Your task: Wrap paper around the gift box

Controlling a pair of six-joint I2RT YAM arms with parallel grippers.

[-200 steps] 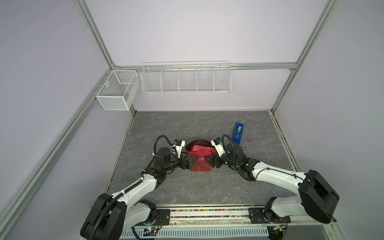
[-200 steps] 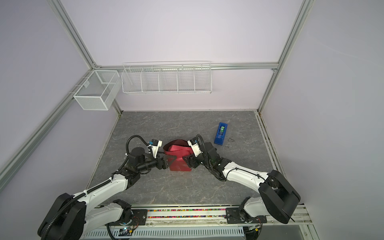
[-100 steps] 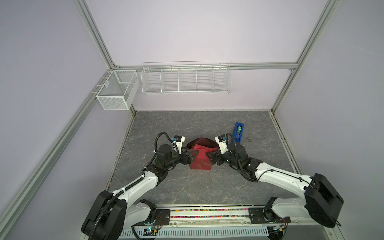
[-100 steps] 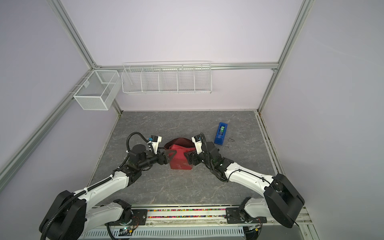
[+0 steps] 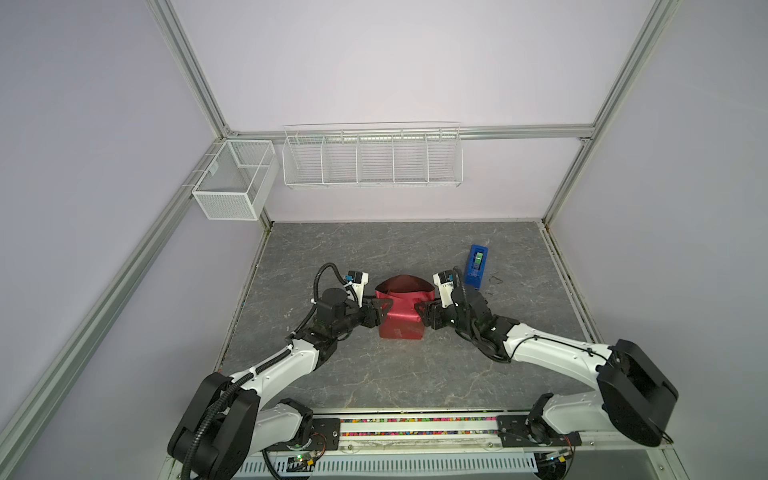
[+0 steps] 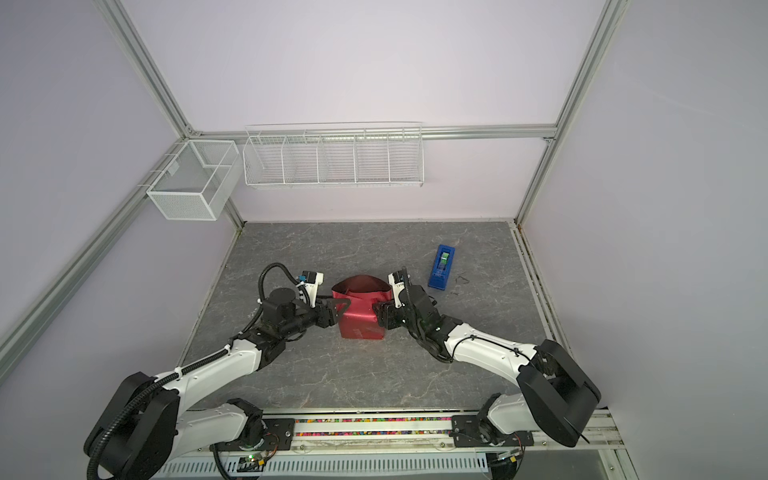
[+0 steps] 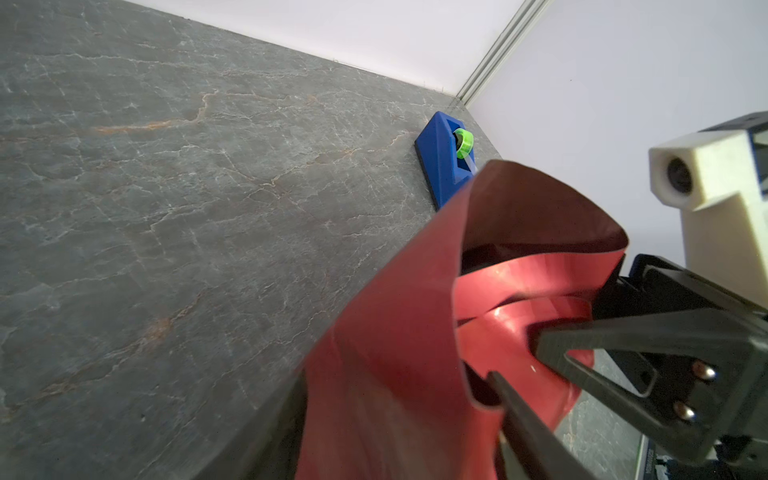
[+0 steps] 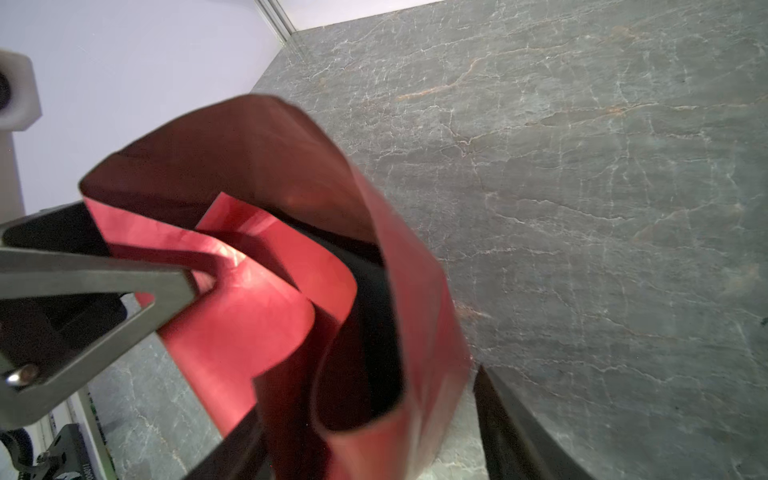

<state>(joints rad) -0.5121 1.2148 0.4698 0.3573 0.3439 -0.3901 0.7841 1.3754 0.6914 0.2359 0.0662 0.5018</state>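
top views / paper: red-maroon, shiny wrapping paper [image 5: 401, 320] [image 6: 360, 322], folded up as a box-shaped parcel in the middle of the grey marbled tabletop [image 5: 374, 374]; top not closed, back flap stands up in an arch.
top views / gift box: covered by the paper, not seen here.
top views / L gripper [image 5: 384, 309] [image 6: 338, 309]: black, at the parcel's upper left edge, tip touching the paper.
top views / R gripper [image 5: 419, 311] [image 6: 376, 313]: black, against the parcel's right side.
top views / tape dispenser [image 5: 476, 266] [image 6: 442, 266]: slim, bright blue plastic w. green roll, behind the R arm, apart from the parcel.
L wrist / paper: side fold lies betw. the L gripper's own dark fingers [image 7: 523, 419]; jaws stand apart, if they pinch I cannot tell. Opposite finger tip [image 7: 615, 336] presses a lower flap.
L wrist / tape dispenser [image 7: 440, 162]: beyond the parcel, near the wall.
R wrist / gift box [image 8: 370, 316]: only a dark face shows inside the wrap.
R wrist / R gripper: own fingers [image 8: 507, 415] apart, paper fold betw. them; grip cannot be told.
R wrist / L gripper: grey triangular finger [image 8: 124, 282] touches a top flap.
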